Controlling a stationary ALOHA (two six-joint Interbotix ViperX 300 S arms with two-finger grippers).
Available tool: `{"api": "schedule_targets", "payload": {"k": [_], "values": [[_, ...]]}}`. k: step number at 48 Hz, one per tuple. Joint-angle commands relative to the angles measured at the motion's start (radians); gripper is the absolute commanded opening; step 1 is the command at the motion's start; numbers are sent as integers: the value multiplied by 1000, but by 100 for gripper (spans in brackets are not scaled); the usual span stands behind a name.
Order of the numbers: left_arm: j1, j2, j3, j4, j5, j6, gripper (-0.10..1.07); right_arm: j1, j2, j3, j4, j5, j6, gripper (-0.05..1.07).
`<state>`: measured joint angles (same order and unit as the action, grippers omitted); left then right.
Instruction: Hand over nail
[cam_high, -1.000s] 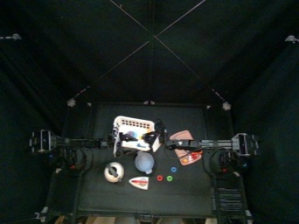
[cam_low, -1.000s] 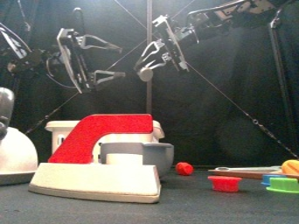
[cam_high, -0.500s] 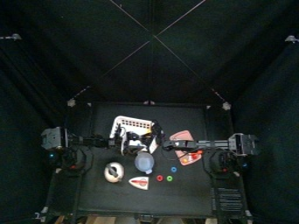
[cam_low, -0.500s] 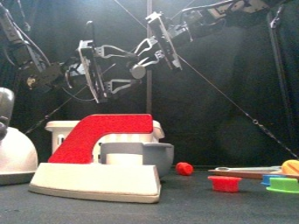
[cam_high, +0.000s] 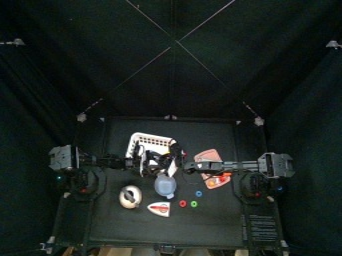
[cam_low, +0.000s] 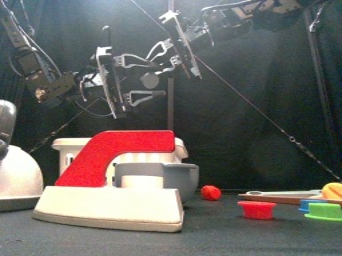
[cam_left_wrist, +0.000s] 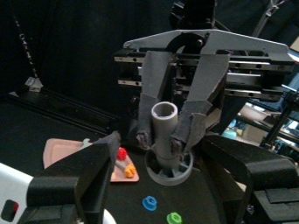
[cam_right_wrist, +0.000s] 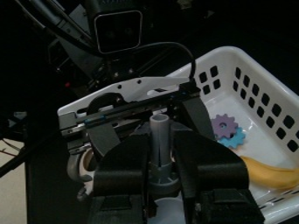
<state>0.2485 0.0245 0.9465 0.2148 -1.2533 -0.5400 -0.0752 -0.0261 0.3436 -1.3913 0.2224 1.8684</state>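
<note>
A grey toy nail (cam_left_wrist: 167, 131) with a wide flat head is held in mid-air above the table. My right gripper (cam_right_wrist: 158, 166) is shut on its shaft (cam_right_wrist: 158, 144). In the left wrist view the right gripper (cam_left_wrist: 176, 109) faces the camera with the nail pointing at it. My left gripper (cam_left_wrist: 170, 166) is open, its jaws wide on either side of the nail's tip. In the front view the left gripper (cam_low: 120, 82) and the right gripper (cam_low: 178, 55) meet high above the toys. From above they meet over the table's middle (cam_high: 168, 160).
A white basket (cam_right_wrist: 260, 83) holds a banana (cam_right_wrist: 271, 175) and a purple gear (cam_right_wrist: 225, 128). Near the front edge stand a red and white toy iron (cam_low: 114, 175), a red ball (cam_low: 210, 192), a red cup (cam_low: 257, 209) and a white kettle (cam_low: 14, 170).
The left gripper has swung in from the left and come up to the right gripper. The right gripper with the nail has shifted a little left.
</note>
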Motion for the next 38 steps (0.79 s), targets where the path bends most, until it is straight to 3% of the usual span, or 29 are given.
{"api": "schedule_targets", "payload": {"k": [1,21,32,38], "values": [[-2,-6,-15,-5,-9,2,83,2,-17,-26,-3,-3,-2,50],[5,-15,6,-15,-9,-2,58,2,-18,-15,-3,2,-2,50],[5,-20,20,-46,-8,-2,54,2,-18,-5,6,21,0,52],[5,-20,20,-46,-5,-3,54,2,-18,0,9,63,0,61]]}}
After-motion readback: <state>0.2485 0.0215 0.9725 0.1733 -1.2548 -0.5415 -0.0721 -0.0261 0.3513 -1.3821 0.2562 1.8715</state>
